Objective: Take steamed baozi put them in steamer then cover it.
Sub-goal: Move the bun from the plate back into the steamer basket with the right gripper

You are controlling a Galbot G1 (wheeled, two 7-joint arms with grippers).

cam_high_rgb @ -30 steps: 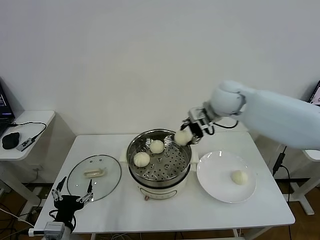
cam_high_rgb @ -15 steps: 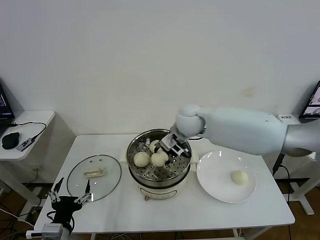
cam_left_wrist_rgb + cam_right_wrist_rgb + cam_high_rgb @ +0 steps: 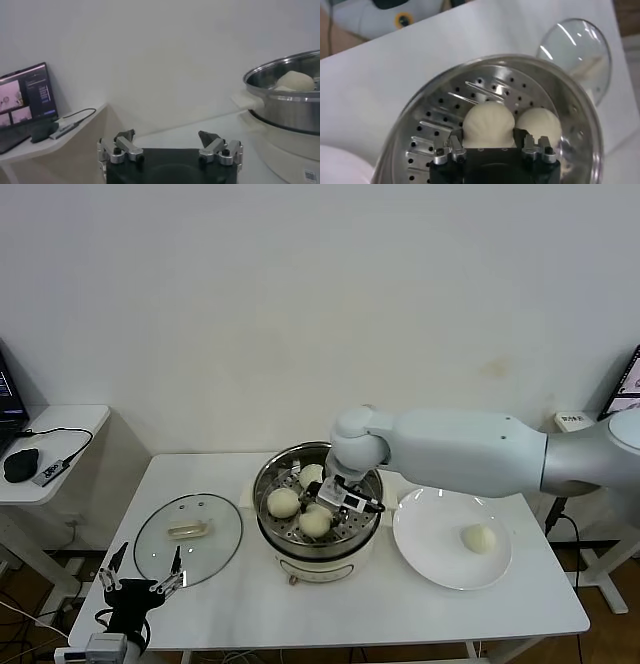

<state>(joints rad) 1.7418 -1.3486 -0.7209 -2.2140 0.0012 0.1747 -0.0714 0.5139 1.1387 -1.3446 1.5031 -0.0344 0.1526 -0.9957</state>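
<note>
White table point(image 3: 300, 599), steamer point(image 3: 275, 509) at centre: right claw point(image 3: 335, 499) gripping third bun point(image 3: 316, 523) over tray. Lower gently, release clear of neighbours. Left claw point(image 3: 140, 584) open, parked near-left.

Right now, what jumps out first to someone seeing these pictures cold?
The big white right arm reaching across the table, its right gripper down inside the round shiny stainless-steel steamer, fingers around a cream-white steamed bun on the perforated tray beside two others. Next, one lone bun on the flat white round plate to the steamer's right. The round clear glass lid lies flat on the table to its left, with the open left gripper idle near it.
</note>
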